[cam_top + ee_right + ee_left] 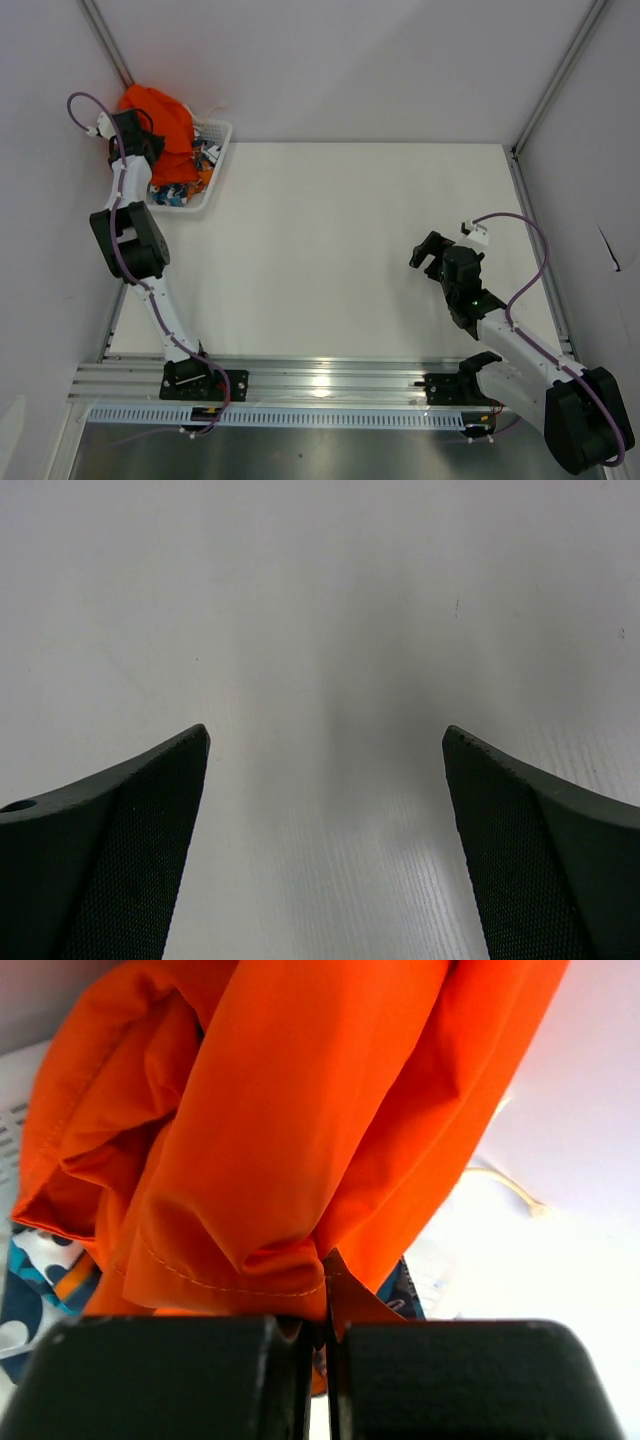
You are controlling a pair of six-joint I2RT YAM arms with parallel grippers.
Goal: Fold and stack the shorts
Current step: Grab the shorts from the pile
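The orange shorts (165, 120) hang bunched over the white mesh basket (222, 160) at the table's far left. My left gripper (140, 140) is shut on them; in the left wrist view the orange cloth (300, 1130) is pinched between my closed jaws (326, 1280). The patterned shorts (185, 180) lie in the basket under the orange pair and show as blue and white cloth (40, 1280) in the left wrist view. My right gripper (428, 252) is open and empty above the bare table at the right; its fingers (120, 830) stand wide apart.
White walls and metal frame posts (545, 90) enclose the table. The white tabletop (350, 250) stretches between the basket and my right arm. A metal rail (320, 380) runs along the near edge.
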